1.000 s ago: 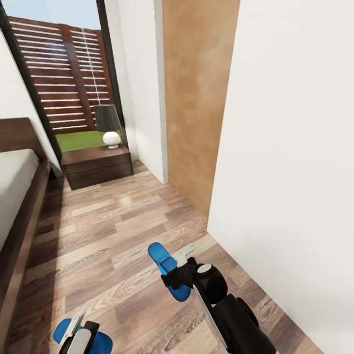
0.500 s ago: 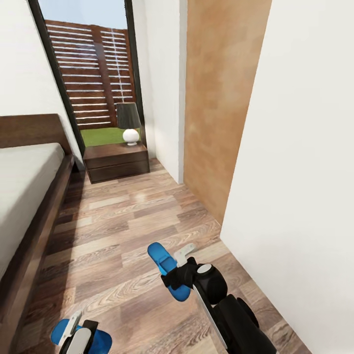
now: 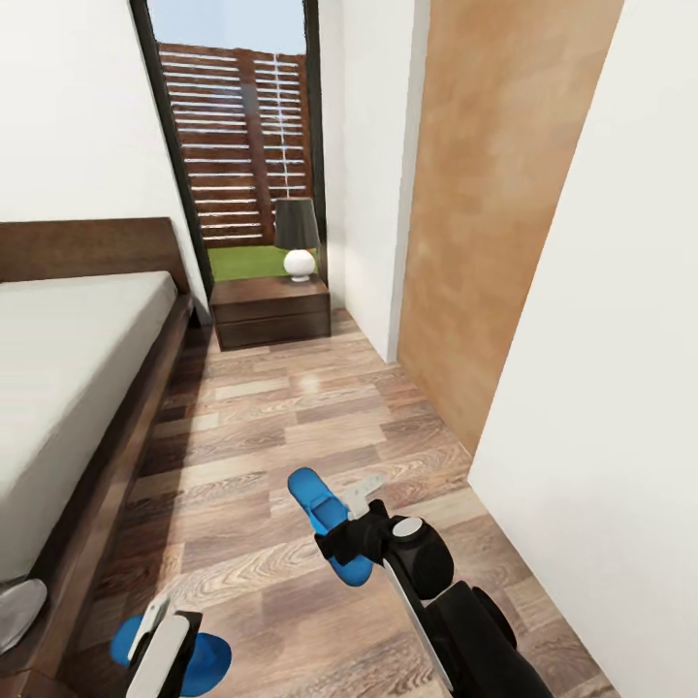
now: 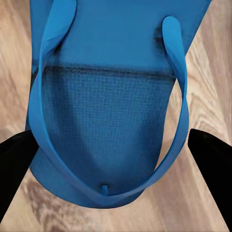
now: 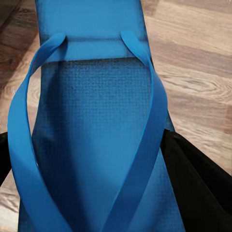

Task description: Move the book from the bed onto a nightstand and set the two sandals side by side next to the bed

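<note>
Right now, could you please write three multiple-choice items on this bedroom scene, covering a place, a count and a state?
1. Where does the lamp stand?
A. on the nightstand
B. on the bed
C. on the floor

2. How many blue sandals show in the head view?
A. one
B. two
C. three

3. What state is the right gripper in?
A. open and empty
B. shut on a book
C. shut on a sandal

Answers:
1 A: its white base sits on the cabinet top.
2 B: one sandal at each gripper.
3 C: the fingers flank the blue sole in the right wrist view.
</note>
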Available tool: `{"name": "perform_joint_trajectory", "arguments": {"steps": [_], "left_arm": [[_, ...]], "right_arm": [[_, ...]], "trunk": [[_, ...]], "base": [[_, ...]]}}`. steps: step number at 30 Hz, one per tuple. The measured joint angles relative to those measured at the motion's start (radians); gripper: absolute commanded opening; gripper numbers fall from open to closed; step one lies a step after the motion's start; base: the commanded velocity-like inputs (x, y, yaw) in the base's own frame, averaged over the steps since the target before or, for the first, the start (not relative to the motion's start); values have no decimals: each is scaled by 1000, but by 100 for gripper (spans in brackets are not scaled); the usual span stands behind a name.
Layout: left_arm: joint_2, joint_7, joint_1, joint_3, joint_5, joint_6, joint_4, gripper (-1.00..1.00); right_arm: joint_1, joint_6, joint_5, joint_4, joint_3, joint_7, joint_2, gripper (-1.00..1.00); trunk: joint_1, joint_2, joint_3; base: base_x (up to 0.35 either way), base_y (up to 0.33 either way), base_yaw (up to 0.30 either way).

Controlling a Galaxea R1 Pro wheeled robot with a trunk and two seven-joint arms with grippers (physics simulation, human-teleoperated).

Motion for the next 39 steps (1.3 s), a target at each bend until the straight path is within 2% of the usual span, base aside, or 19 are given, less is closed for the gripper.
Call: {"name": "perform_joint_trajectory", "arguments": {"steps": [9, 14, 15, 19, 20, 23, 26, 30, 34, 35, 39], "left_arm": [[-2, -23, 3, -2, 1, -3, 22, -100], [-2, -21, 0, 6, 17, -4, 38, -100], [-2, -20, -2, 9, 25, -4, 40, -100], [-1, -23, -6, 13, 112, -7, 42, -100], [-1, -26, -7, 11, 117, -7, 40, -100], [0, -47, -7, 1, 125, -5, 39, -100], [3, -124, -2, -22, 127, 1, 42, -100], [4, -183, 5, -41, 127, 5, 46, -100], [3, -203, 7, -50, 127, 9, 49, -100], [2, -208, 8, -71, 129, 6, 56, -100], [1, -208, 7, -86, 126, 1, 59, -100]], "right_arm": [[3, 0, 2, -2, 1, 0, 0, -100], [3, 0, 3, -3, 2, 0, 0, -100], [3, 0, 3, -3, 2, 0, 0, -100], [3, 0, 6, -4, 1, 0, 0, -100], [3, 0, 6, -4, 1, 0, 0, -100], [3, 0, 5, -6, 1, 0, 0, -100], [3, 0, 4, -8, 1, 0, 1, -100], [3, 1, 4, -9, 1, 0, 0, -100], [3, 1, 4, -10, 1, 0, 1, -100], [3, 0, 5, -10, 1, 0, 1, -100], [3, 0, 4, -10, 1, 0, 0, -100]], "trunk": [[0, 0, -6], [0, 0, -9], [0, 0, -9], [0, 0, -12], [0, 0, -13], [0, 0, -15], [0, 0, -16], [0, 0, -19], [0, 0, -21], [0, 0, -22], [0, 0, -24]], "base": [[231, -134, 270], [93, -35, 270], [36, -14, 270], [15, -6, 270], [6, -2, 270], [11, -3, 270], [102, -56, 270], [190, -161, 270], [185, -217, 270], [99, -135, 270], [65, -89, 270]]}}
